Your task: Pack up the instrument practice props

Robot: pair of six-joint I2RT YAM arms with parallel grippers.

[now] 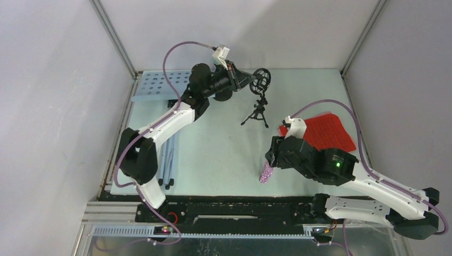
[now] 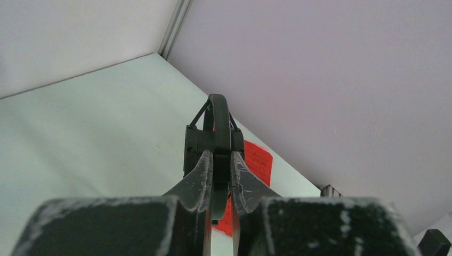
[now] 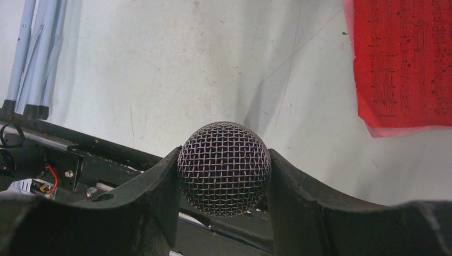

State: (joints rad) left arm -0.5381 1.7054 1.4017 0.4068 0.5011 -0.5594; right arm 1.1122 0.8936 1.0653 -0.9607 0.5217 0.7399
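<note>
My left gripper (image 1: 249, 80) is at the back of the table, shut on the ring of a black mic mount (image 1: 261, 80) that stands on its small tripod (image 1: 256, 114). In the left wrist view the fingers (image 2: 200, 170) pinch the ring (image 2: 218, 120). My right gripper (image 1: 272, 158) is shut on the mesh head (image 3: 224, 168) of the glittery purple microphone (image 1: 265, 173), whose handle hangs down near the front edge. The red score sheet (image 1: 326, 131) lies at the right, with a pink edge under it. The mint microphone and the second mount are not in view.
The pale blue perforated music desk (image 1: 157, 85) lies flat at the back left. The blue-grey tripod (image 1: 168, 157), folded, lies along the left side under my left arm, and shows in the right wrist view (image 3: 32, 53). A black rail (image 1: 229, 208) runs along the front edge.
</note>
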